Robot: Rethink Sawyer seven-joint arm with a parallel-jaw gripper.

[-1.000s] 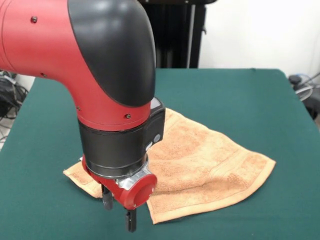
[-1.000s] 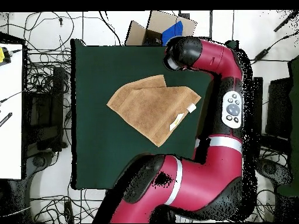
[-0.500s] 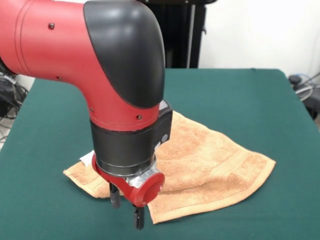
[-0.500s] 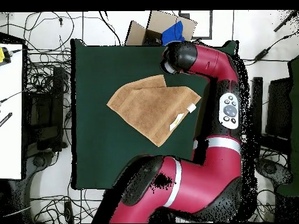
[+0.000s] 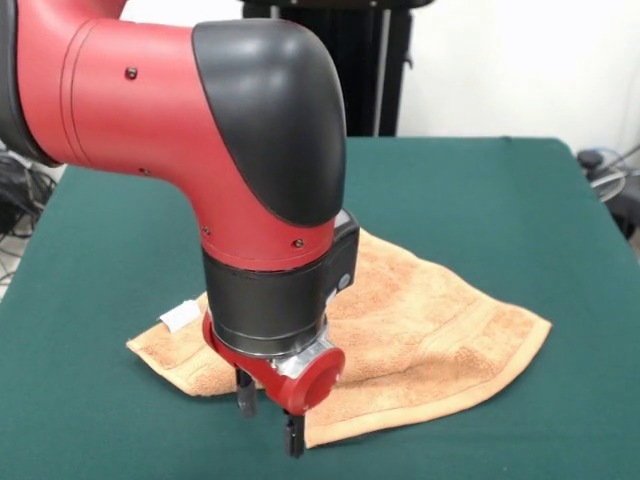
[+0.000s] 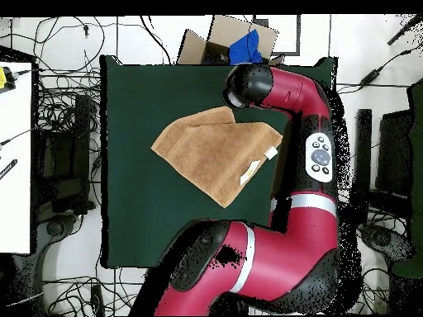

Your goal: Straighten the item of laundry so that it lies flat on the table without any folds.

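Green-clothed table [image 5: 520, 200], lower frame: parted, empty gripper [image 5: 269, 425] over folded orange terry towel [image 5: 430, 320], probably light, limp, best pinched at its lower edge.

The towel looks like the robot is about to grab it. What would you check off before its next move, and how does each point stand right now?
1. Towel lying flat with no folds: not ok; one part is doubled over, with a raised layered edge at the near side.
2. Gripper open and ready to grasp: ok; the two fingers stand apart.
3. Gripper holding nothing: ok; nothing sits between the fingers.
4. Gripper at the towel's near edge: ok in the front view; the overhead view hides it under the arm.
5. Fingertips touching the cloth: cannot tell.
6. Room on the table to spread the towel: ok; green cloth shows on every side.
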